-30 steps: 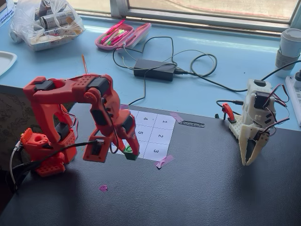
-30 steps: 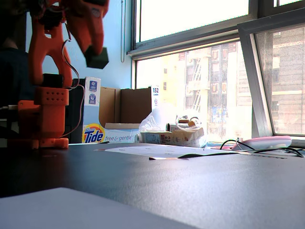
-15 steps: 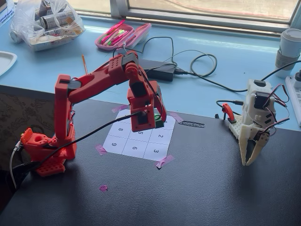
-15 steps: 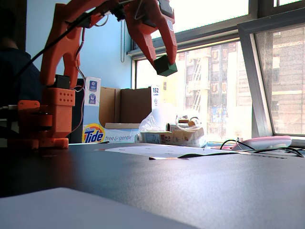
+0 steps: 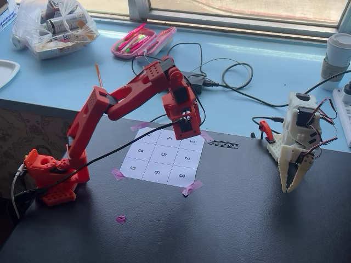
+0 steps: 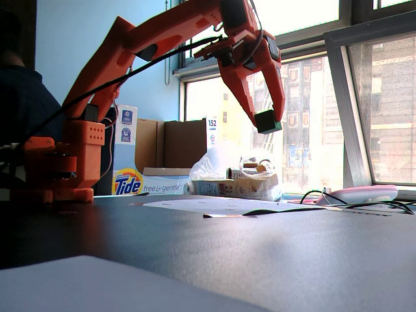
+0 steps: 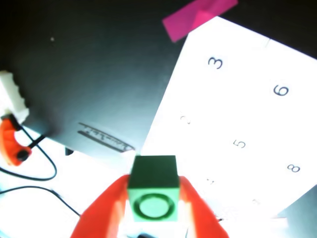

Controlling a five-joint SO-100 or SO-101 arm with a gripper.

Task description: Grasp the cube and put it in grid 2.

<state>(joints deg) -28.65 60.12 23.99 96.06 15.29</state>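
Note:
My red gripper is shut on the green cube and holds it in the air above the far edge of the numbered sheet. The cube has a dark ring on the face towards the wrist camera. In a fixed view it shows as a dark block between the fingertips, well above the table. Grid 2 is the middle cell of the sheet's right column in a fixed view, just in front of and below the gripper. In the wrist view its digit is faint and washed out, ahead of the cube.
A white idle arm stands at the right of the black mat. Pink tape holds the sheet's corners, and a pink scrap lies nearer the front. Cables, a pink pencil case and a bag lie behind.

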